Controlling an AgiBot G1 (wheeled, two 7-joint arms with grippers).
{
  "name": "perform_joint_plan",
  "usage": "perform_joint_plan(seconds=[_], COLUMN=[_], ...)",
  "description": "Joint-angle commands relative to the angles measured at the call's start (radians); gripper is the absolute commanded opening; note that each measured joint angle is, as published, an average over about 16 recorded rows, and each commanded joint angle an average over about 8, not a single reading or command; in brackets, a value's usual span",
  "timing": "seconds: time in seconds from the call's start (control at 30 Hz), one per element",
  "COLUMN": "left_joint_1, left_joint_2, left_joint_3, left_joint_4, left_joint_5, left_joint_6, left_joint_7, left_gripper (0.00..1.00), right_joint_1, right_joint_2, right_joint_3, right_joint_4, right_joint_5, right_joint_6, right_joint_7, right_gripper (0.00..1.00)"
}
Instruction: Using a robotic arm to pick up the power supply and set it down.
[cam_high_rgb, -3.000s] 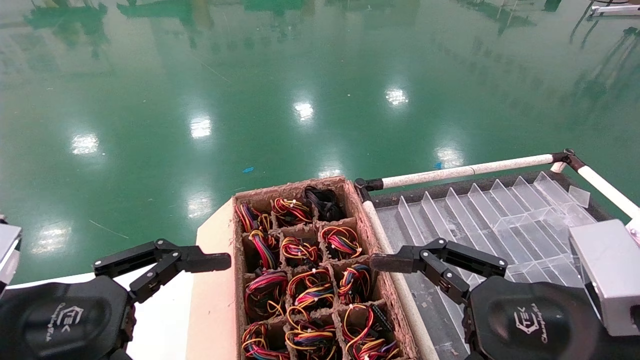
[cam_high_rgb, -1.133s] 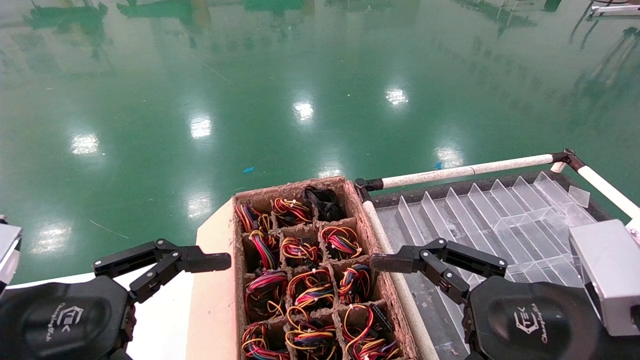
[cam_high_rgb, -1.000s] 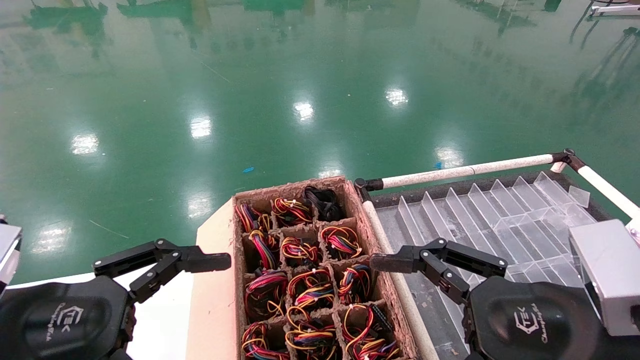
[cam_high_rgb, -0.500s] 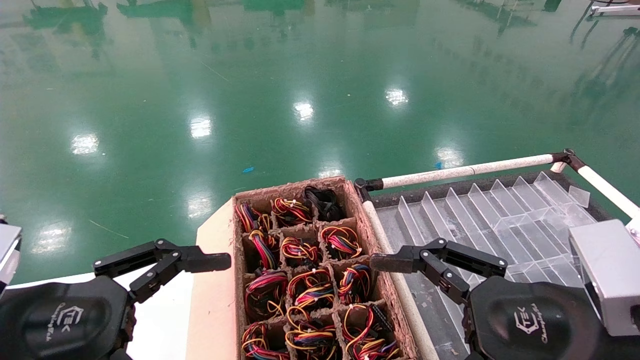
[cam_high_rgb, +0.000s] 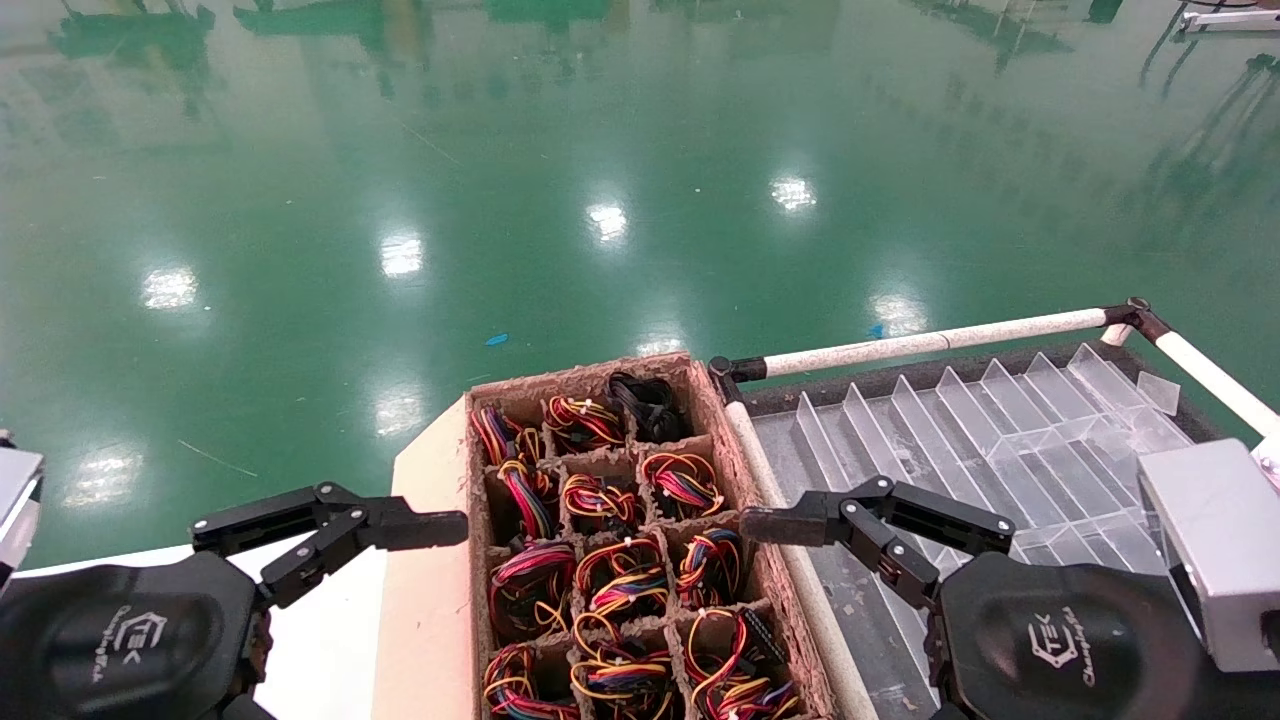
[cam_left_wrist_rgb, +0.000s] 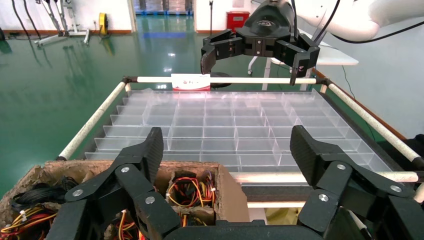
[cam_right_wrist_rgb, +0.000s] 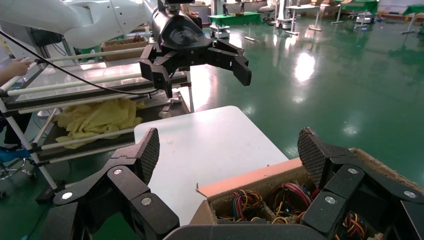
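Your left gripper (cam_high_rgb: 330, 530) spread wide, empty, just left of fibre tray (cam_high_rgb: 760, 575) holding wire bundles (cam_high_rgb: 620, 585); right gripper (cam_high_rgb: 880, 520) spread, empty, tray's right edge.

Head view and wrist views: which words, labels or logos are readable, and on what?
"TEK": white logo on the left claw housing, head view.
"TEK": same logo on the right claw housing, head view.
Script beside both logos: too small to read.
Red-and-white card, left wrist view: blurred, unreadable.
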Motion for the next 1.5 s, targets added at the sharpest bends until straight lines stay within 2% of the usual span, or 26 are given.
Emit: perform_joint_plan(seconds=[0.03, 1.23, 1.27, 1.5], left_joint_1=[0.0, 0.0, 0.0, 0.0], left_joint_2=[0.0, 0.0, 0.0, 0.0], left_joint_3=[0.0, 0.0, 0.0, 0.0], left_joint_4=[0.0, 0.0, 0.0, 0.0], left_joint_5=[0.0, 0.0, 0.0, 0.0], left_joint_6=[0.0, 0.0, 0.0, 0.0], left_joint_7=[0.0, 0.0, 0.0, 0.0], left_gripper=[0.0, 0.0, 0.03, 0.9], right_joint_1=[0.0, 0.0, 0.0, 0.001], right_joint_2=[0.0, 0.0, 0.0, 0.002], right_joint_3=[0.0, 0.0, 0.0, 0.001], right_joint_4=[0.0, 0.0, 0.0, -0.002], right_joint_5=[0.0, 0.0, 0.0, -0.007], right_joint_6=[0.0, 0.0, 0.0, 0.005], right_joint_7=[0.0, 0.0, 0.0, 0.001], right_gripper=[1.0, 1.0, 1.0, 1.0])
